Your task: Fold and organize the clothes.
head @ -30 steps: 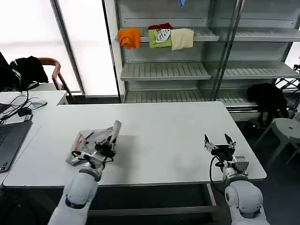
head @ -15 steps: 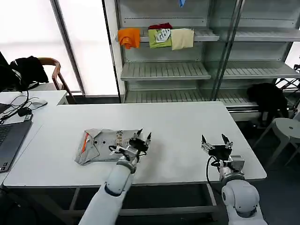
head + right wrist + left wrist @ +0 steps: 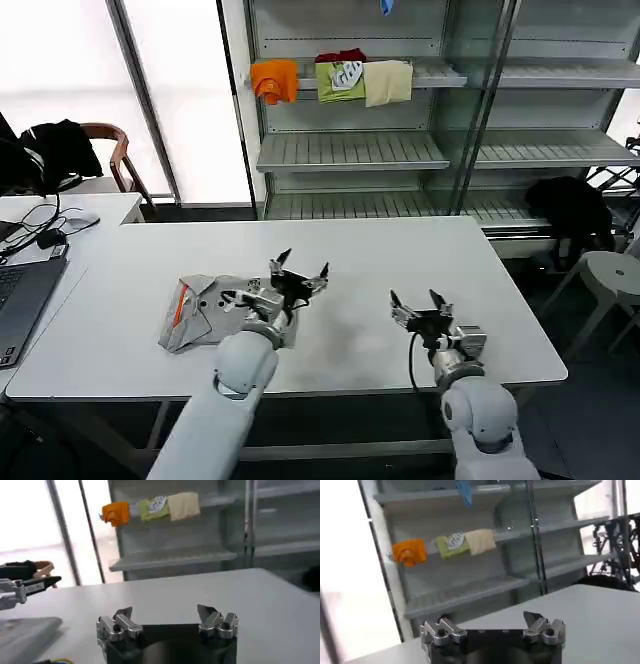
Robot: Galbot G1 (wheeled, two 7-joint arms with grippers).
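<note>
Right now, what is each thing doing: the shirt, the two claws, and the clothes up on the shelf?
Grey shirt: folded, lying flat on the table, orange strip showing.
Left claw: open, empty, raised by the shirt's edge.
Right claw: open, empty, over bare table.
Orange, green and cream clothes: draped over the shelf edge.

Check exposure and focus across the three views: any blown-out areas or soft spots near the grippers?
Head view: window at the left is blown out white; the shirt and both open grippers, left gripper and right gripper, read clearly, with soft shadows on the table. Left wrist view: a white overexposed band beside the shelves; fingers slightly soft. Right wrist view: bright window glare behind, fingers fairly sharp.
</note>
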